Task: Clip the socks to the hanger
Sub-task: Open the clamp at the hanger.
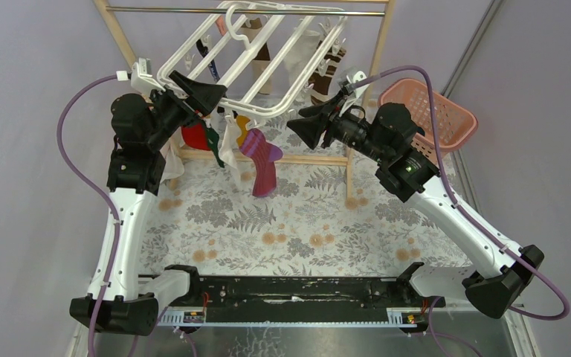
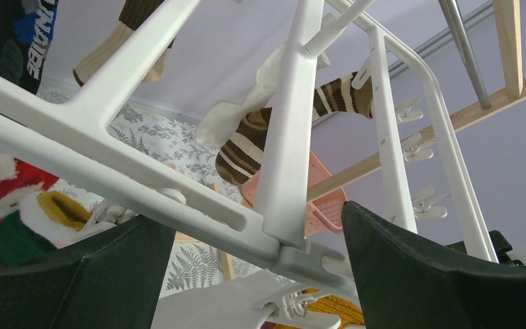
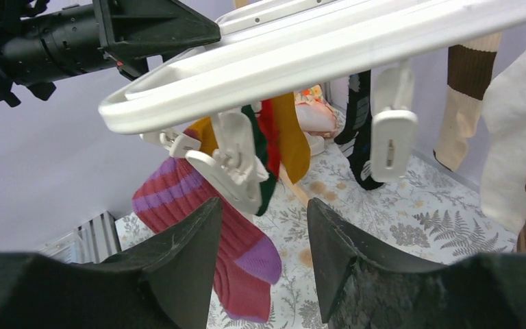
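The white hanger [image 1: 256, 108] hangs tilted from the rod, and several socks are clipped under it. My left gripper [image 1: 207, 100] is open at the hanger's near left corner. In the left wrist view its fingers [image 2: 259, 212] stand wide on both sides of a hanger bar [image 2: 178, 185]. My right gripper [image 1: 297, 119] is open below the near right edge, with nothing between its fingers [image 3: 264, 202]. Just beyond them hangs a red and purple sock [image 3: 246, 274] from a white clip [image 3: 236, 171]. A free clip [image 3: 392, 140] dangles to the right. A brown-striped sock [image 2: 246, 144] hangs farther back.
The wooden rack with its metal rod [image 1: 268, 10] carries the hanger, and its lower crossbar [image 1: 297, 159] runs behind the hanging socks. A pink lattice basket [image 1: 439, 111] stands at the back right. A floral cloth [image 1: 297, 216] covers the table.
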You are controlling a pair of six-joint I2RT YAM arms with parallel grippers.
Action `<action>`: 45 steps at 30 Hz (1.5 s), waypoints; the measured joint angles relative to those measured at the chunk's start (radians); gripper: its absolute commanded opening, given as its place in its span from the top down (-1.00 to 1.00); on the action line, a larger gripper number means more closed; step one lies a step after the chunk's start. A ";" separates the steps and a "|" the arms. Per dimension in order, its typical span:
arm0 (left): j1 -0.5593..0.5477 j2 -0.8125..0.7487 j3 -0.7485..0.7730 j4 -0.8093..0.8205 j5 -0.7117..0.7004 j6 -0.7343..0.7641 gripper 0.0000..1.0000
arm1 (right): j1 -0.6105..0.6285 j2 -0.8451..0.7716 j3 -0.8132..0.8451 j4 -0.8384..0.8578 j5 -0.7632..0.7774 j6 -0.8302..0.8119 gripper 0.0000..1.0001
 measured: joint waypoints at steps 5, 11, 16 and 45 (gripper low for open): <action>0.000 0.001 0.000 0.000 0.000 0.000 -0.91 | 0.000 -0.007 -0.017 0.020 -0.010 0.019 -0.12; 0.000 0.005 0.000 0.000 0.002 -0.001 -0.91 | 0.000 -0.035 -0.054 0.021 -0.005 0.019 -0.11; 0.000 0.006 0.000 0.000 0.002 -0.001 -0.91 | 0.000 -0.032 -0.051 0.021 0.005 0.015 -0.09; 0.000 0.008 0.030 -0.007 0.003 0.016 -0.92 | 0.000 0.050 0.009 0.052 -0.042 0.037 0.16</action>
